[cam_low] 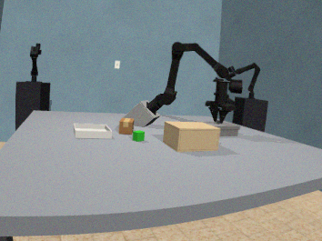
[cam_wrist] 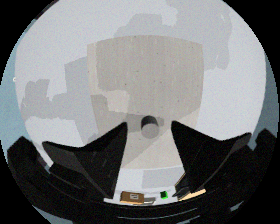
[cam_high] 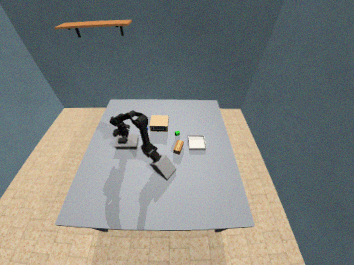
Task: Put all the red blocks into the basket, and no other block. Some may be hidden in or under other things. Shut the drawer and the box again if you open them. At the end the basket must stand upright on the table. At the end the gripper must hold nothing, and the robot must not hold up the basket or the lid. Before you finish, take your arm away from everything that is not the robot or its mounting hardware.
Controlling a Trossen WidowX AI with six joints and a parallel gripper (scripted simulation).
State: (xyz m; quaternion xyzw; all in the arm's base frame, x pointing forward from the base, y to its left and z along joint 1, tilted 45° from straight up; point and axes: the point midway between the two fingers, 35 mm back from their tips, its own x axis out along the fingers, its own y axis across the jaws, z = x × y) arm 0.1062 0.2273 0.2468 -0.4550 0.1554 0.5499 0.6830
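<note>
From where I stand, the claw (cam_high: 122, 139) (cam_low: 219, 121) (cam_wrist: 149, 125) points straight down over a grey lidded box (cam_high: 131, 143) (cam_low: 231, 130) (cam_wrist: 150, 75), its fingers apart. The lid's round knob (cam_wrist: 150, 130) sits in the gap between them, with space showing on either side. I can't make out where the red blocks are; the white basket (cam_high: 197, 143) (cam_low: 95, 135) stands upright, well apart from the claw, on the far side of the other things.

Between the two are a tan wooden box (cam_high: 159, 120) (cam_low: 191, 136) with a dark front, a small brown carton (cam_high: 178, 147) (cam_low: 126, 126) (cam_wrist: 132, 197) and a green block (cam_high: 177, 133) (cam_low: 138, 135) (cam_wrist: 164, 195). The carton lies nearer the basket than the wooden box does.

The arm rises from a tilted grey mount (cam_high: 164, 167) (cam_low: 142, 114) and arches across to the lidded box. The tabletop (cam_high: 200, 196) (cam_low: 114, 178) is plain blue-grey, crossed by the arm's shadow. An orange shelf (cam_high: 95, 24) hangs on the blue wall, above a tan tiled floor (cam_high: 35, 181).
</note>
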